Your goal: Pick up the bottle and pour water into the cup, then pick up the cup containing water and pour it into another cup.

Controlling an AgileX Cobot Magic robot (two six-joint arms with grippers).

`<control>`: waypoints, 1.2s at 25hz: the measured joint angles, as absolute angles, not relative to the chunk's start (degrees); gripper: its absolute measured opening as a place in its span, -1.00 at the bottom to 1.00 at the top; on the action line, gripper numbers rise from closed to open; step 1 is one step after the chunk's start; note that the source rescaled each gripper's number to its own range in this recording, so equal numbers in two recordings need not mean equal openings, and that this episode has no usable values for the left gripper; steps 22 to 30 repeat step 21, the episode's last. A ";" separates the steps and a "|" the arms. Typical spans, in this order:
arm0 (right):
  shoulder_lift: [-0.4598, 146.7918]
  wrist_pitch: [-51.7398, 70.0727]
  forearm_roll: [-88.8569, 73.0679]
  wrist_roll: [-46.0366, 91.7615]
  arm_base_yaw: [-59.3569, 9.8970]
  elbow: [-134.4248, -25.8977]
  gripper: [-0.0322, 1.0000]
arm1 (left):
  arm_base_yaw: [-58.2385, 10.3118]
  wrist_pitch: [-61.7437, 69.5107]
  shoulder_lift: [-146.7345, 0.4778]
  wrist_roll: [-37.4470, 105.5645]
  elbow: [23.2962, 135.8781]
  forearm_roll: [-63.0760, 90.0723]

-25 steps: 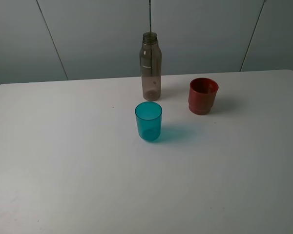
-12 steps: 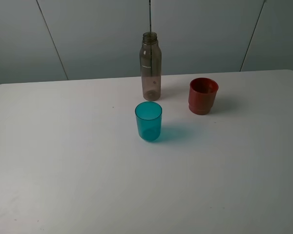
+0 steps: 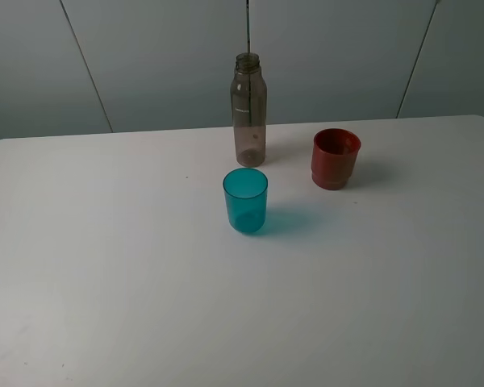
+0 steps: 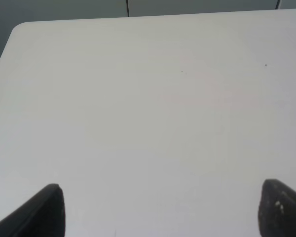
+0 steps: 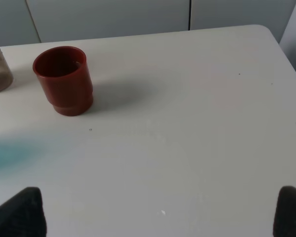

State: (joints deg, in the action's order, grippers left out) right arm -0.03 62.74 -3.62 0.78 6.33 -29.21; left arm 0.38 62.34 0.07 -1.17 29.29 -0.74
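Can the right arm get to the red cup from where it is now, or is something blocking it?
Probably yes. In the right wrist view the red cup stands upright ahead of the open right end effector, with only bare table between them.

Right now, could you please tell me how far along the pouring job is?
Nothing looks done. The tall smoky transparent plastic bottle, translucent teal tumbler and opaque red cup stand untouched. The left gripper and right gripper are open, holding nothing. Both pours remain.

Faint white marking on bottle (image 3: 248,109), too small to read
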 joint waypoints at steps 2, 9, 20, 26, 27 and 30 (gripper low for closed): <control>-0.03 62.74 -3.62 0.78 6.33 -29.21 0.99 | 0.38 62.34 0.07 -1.17 29.29 -0.74; -0.03 62.74 -3.62 0.88 6.33 -29.21 0.99 | 0.38 62.34 0.07 -1.17 29.29 -0.74; -0.03 62.74 -3.82 0.88 -0.48 -29.21 0.99 | 0.38 62.34 0.07 -1.17 29.29 -0.74; -0.03 62.74 -3.82 0.88 -0.51 -29.21 0.99 | 0.38 62.34 0.07 -1.17 29.29 -0.74; -0.03 62.74 -3.82 0.88 -0.51 -29.21 0.99 | 0.38 62.34 0.07 -1.17 29.29 -0.74; -0.03 62.74 -3.82 0.88 -0.51 -29.21 0.99 | 0.38 62.34 0.07 -1.17 29.29 -0.74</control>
